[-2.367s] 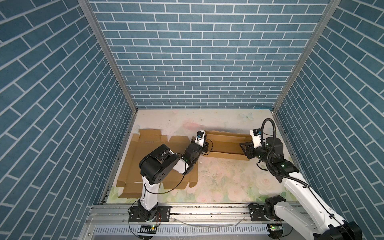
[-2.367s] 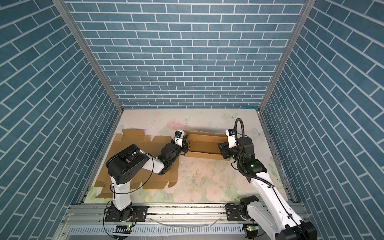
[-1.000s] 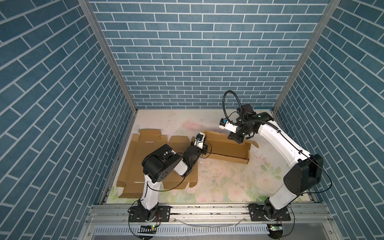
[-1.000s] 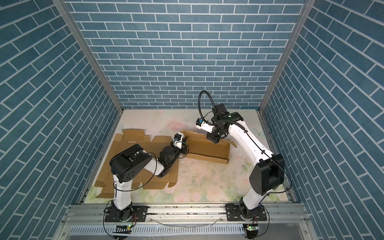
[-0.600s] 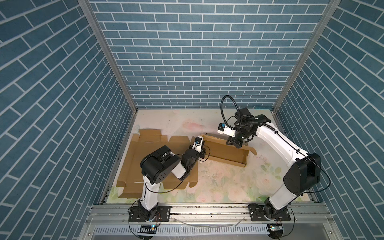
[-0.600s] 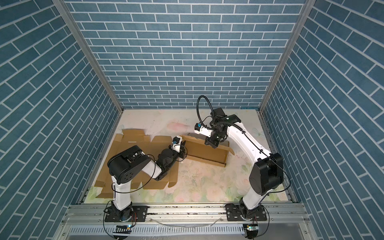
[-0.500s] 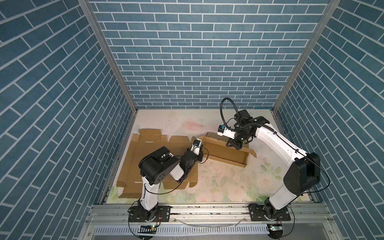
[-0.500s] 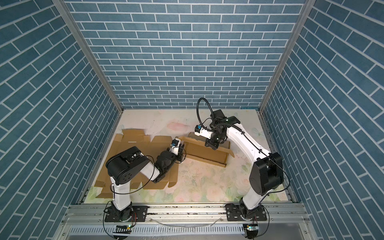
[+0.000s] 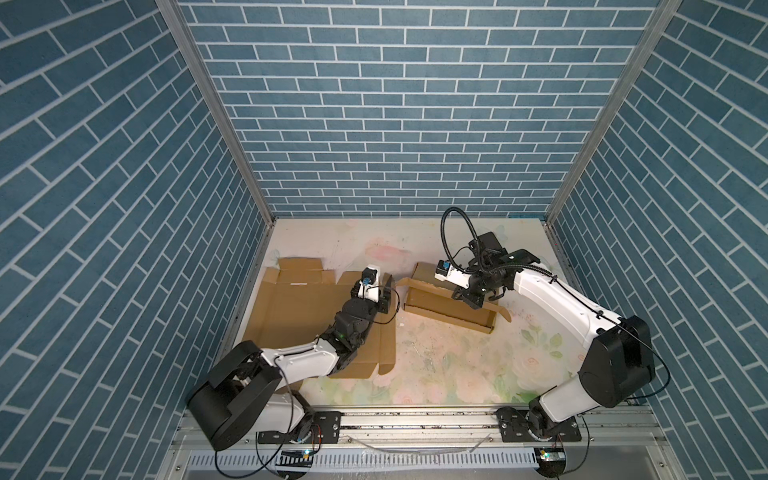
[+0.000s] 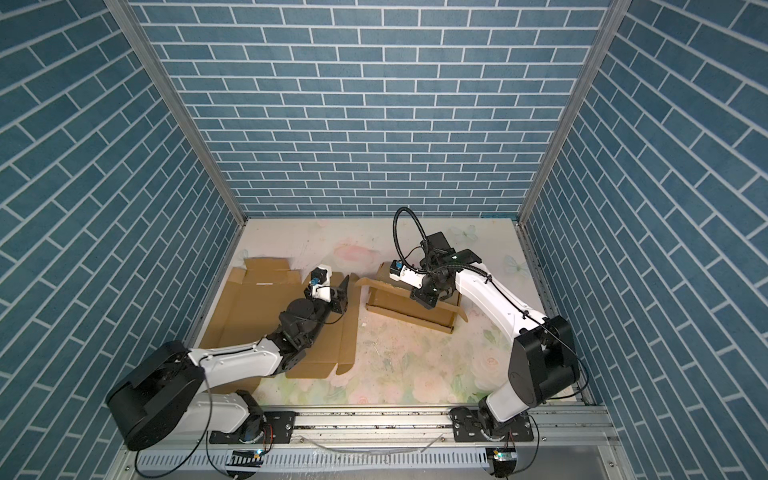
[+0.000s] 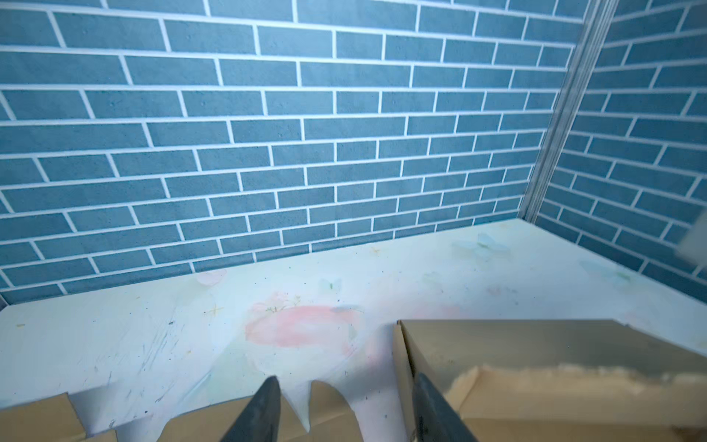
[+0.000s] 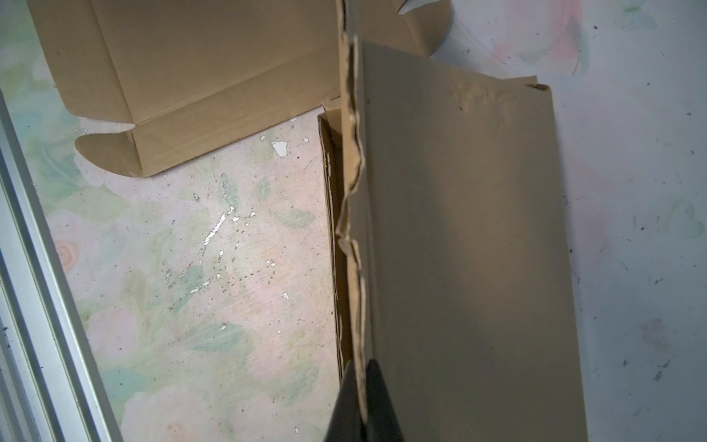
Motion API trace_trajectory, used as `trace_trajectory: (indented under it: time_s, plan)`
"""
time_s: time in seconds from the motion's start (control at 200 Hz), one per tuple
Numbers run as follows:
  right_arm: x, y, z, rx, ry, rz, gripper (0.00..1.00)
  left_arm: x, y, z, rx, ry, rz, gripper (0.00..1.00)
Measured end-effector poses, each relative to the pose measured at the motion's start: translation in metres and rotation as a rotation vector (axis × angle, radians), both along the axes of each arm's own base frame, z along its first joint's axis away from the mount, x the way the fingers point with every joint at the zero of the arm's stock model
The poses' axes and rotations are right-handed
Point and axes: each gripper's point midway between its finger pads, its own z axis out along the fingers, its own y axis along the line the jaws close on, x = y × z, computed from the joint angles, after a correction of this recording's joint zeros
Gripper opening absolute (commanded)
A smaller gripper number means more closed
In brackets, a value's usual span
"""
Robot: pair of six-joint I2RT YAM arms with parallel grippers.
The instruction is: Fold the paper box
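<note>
The paper box [image 9: 446, 305] is brown cardboard, part folded, lying right of the table's middle in both top views [image 10: 409, 309]. My right gripper [image 9: 473, 300] reaches over it from behind and is shut on the ragged edge of its raised panel [image 12: 459, 237], with the fingertips [image 12: 377, 373] pinching that edge. My left gripper [image 9: 387, 291] stands open just left of the box's left end, holding nothing. In the left wrist view a tab of the flat cardboard sheet shows between its fingers [image 11: 267, 405], and the box's end [image 11: 535, 356] lies beside the right one.
A flat unfolded cardboard sheet [image 9: 299, 309] lies at the left under my left arm, its tabs reaching toward the box [image 12: 191, 76]. The floral table top [image 9: 436, 361] stretches in front. Blue brick walls [image 9: 395, 124] close in three sides; a metal rail [image 9: 415, 419] runs along the front.
My left gripper has opened and drawn up and away from the box's left end. My right gripper has carried the panel's edge toward the front, and the box shifted with it.
</note>
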Motion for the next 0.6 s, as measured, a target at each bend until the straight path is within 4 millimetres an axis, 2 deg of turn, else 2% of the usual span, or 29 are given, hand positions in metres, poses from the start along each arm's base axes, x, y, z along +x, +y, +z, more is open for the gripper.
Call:
trace_trajectory:
  time_s: [0.155, 0.26, 0.365, 0.45, 0.6]
  plan:
    - [-0.006, 0.004, -0.018, -0.021, -0.003, 0.002, 0.11, 0.011, 0.002, 0.028, 0.038, 0.026, -0.002, 0.67]
    - [-0.011, 0.009, -0.024, -0.025, 0.003, 0.003, 0.26, 0.018, -0.011, 0.039, 0.064, 0.066, -0.067, 0.67]
    - [-0.015, 0.016, -0.03, -0.028, 0.021, 0.001, 0.41, 0.027, -0.031, 0.045, 0.066, 0.121, -0.158, 0.61]
    - [-0.018, 0.02, -0.038, -0.033, 0.055, -0.009, 0.51, 0.035, -0.049, 0.038, 0.05, 0.191, -0.245, 0.55]
    - [-0.023, 0.024, -0.054, -0.055, 0.108, -0.011, 0.57, 0.044, -0.082, 0.004, 0.018, 0.352, -0.397, 0.48]
